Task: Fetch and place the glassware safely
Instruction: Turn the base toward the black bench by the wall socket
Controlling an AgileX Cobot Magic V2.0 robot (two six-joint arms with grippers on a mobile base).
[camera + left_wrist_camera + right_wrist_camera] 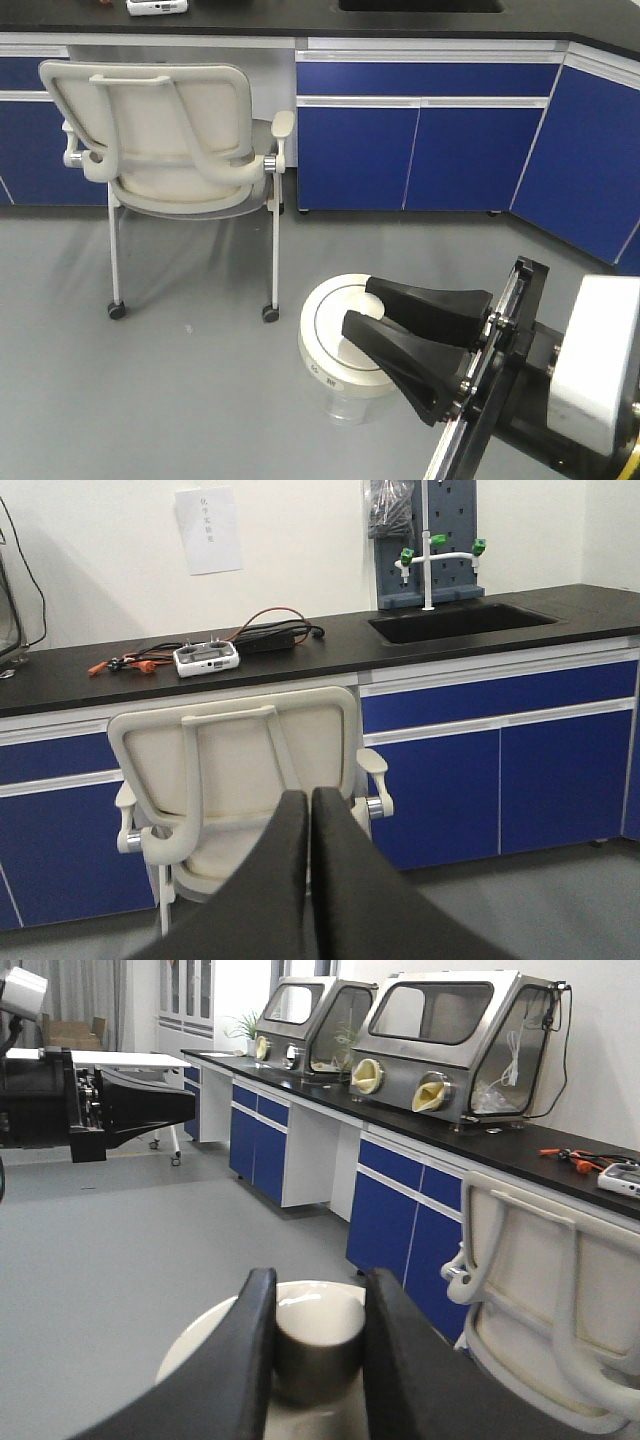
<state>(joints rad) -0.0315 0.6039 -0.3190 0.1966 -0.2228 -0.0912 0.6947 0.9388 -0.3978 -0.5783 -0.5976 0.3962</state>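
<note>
Right gripper (360, 303) clamped on glass jar (345, 405) at centre of lid (325, 345) (could lift off); likely light, slick, brittle, so a body hold seems safer

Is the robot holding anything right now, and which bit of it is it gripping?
Yes. The right tool holds the glass jar by the knob in the middle of its lid. The left tool is shut and empty.

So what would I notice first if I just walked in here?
Probably the right gripper, low on the right of the front view, with its black fingers closed on the glass jar at its round cream-white lid. Next comes the white wheeled chair on the left, pushed up to the black counter beside the blue cabinets.
</note>
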